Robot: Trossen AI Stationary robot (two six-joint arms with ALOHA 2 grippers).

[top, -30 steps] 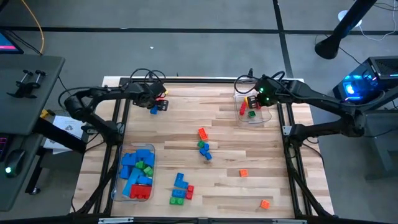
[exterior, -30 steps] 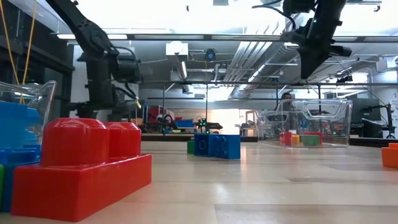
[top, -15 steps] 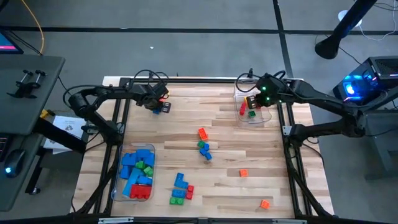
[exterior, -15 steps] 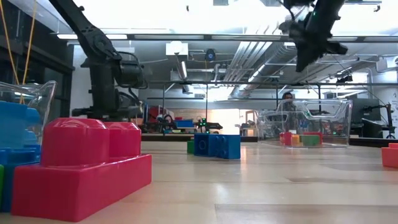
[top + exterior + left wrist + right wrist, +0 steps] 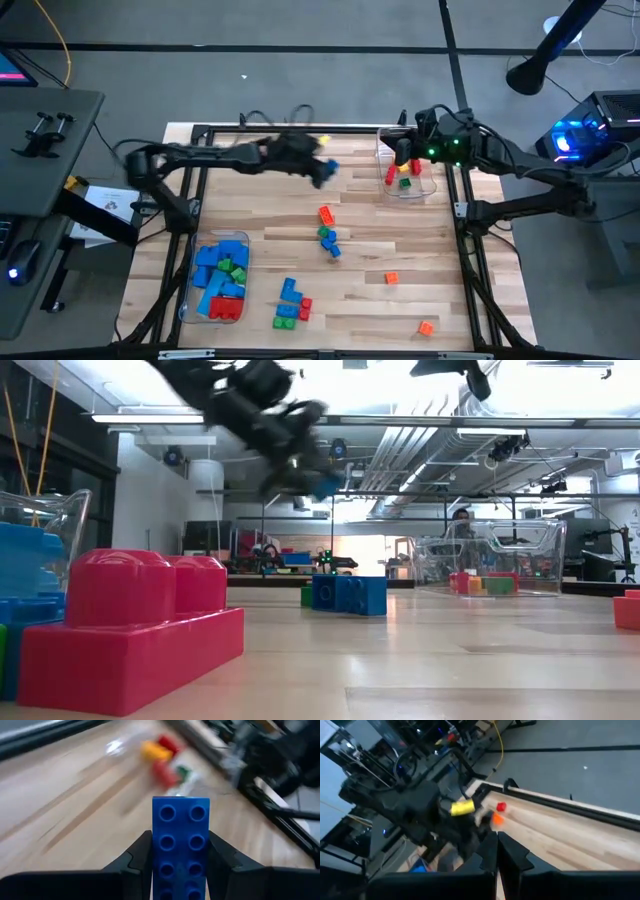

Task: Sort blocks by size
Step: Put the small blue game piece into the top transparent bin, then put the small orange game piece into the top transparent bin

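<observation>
A blue two-by-four studded block sits between the fingers of my left gripper, above the table's far middle; in the low view this gripper is high over the wood. My right gripper is shut with nothing in it, raised over the far-right clear tub, which holds small red, yellow and green blocks. Loose blocks lie mid-table and near the front. My left gripper pinches the blue block's two long sides between its two fingers. The fingers lie along the block, whose far end sticks out past them, studs facing the wrist camera. The block is lifted clear of the table.
A clear tub at the near left holds large blue, red and green blocks. Two small orange blocks lie at the near right. A black frame runs along the table's far edge.
My left gripper has lifted the blue block off the table at the far left and swung up and toward the table's right along the far edge, tipping from pointing down toward level. My right gripper has risen over the far-right tub and tipped up.
</observation>
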